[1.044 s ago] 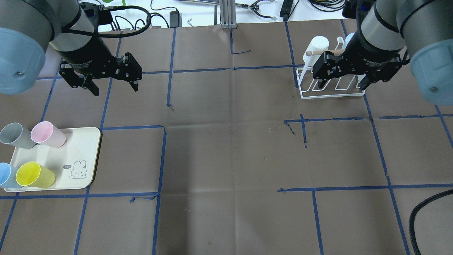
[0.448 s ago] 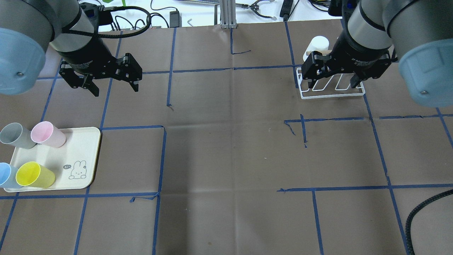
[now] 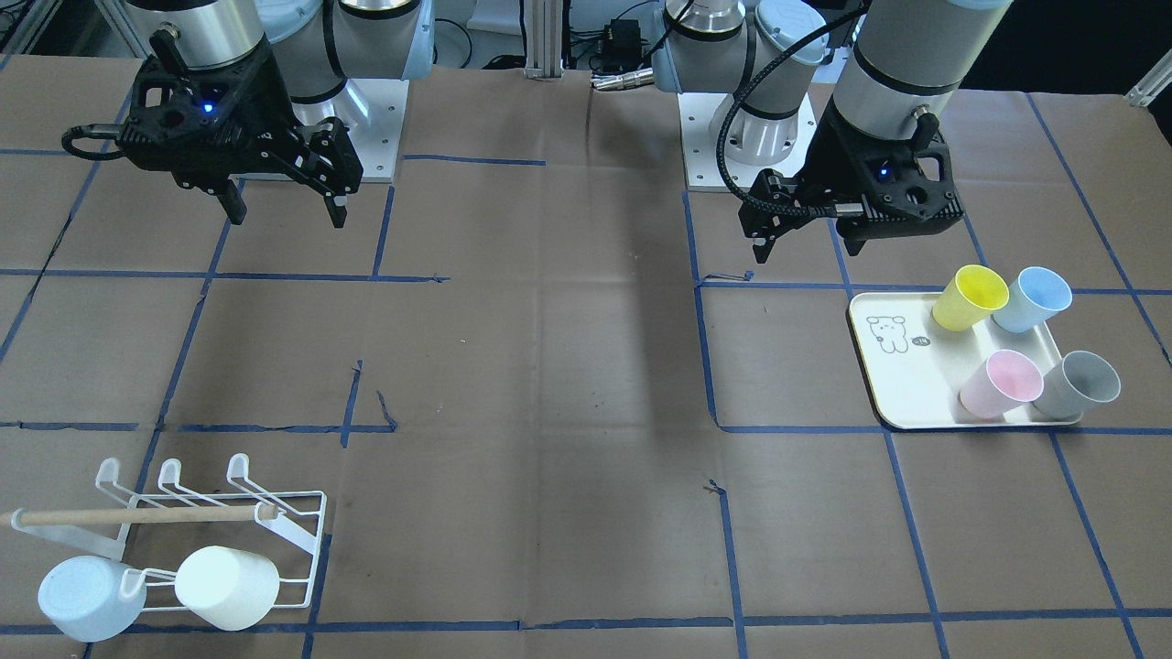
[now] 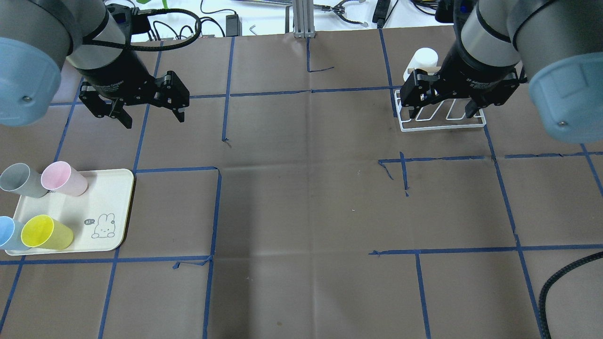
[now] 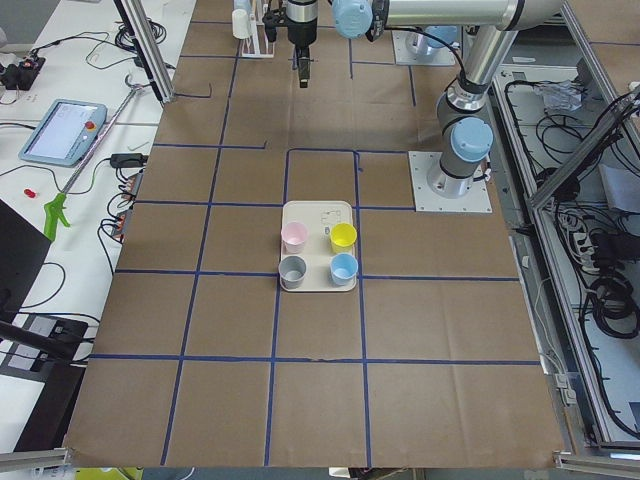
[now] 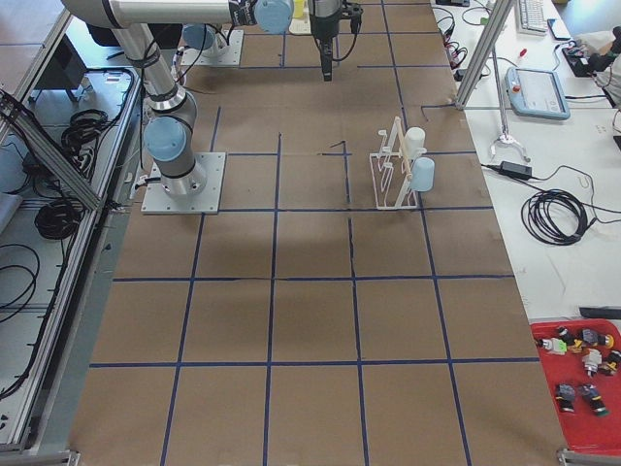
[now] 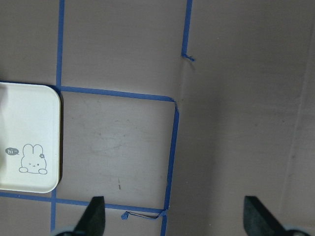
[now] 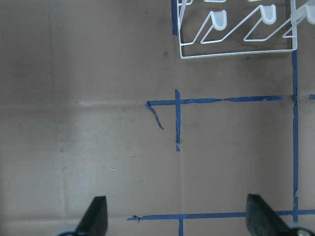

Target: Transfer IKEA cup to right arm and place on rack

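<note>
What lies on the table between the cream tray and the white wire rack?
Nothing stands there. In the front-facing view only brown paper with blue tape lines stretches from the tray to the rack; the overhead view agrees.

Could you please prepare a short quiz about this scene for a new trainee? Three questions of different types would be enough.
1. True or false: the left tool is holding a cup.
2. How many cups stand on the tray? A) two B) four C) six
3. Fill the gap: the rack carries ___ cups.

Key: 1 false, its jaws are open and empty; 2 B; 3 two.
</note>
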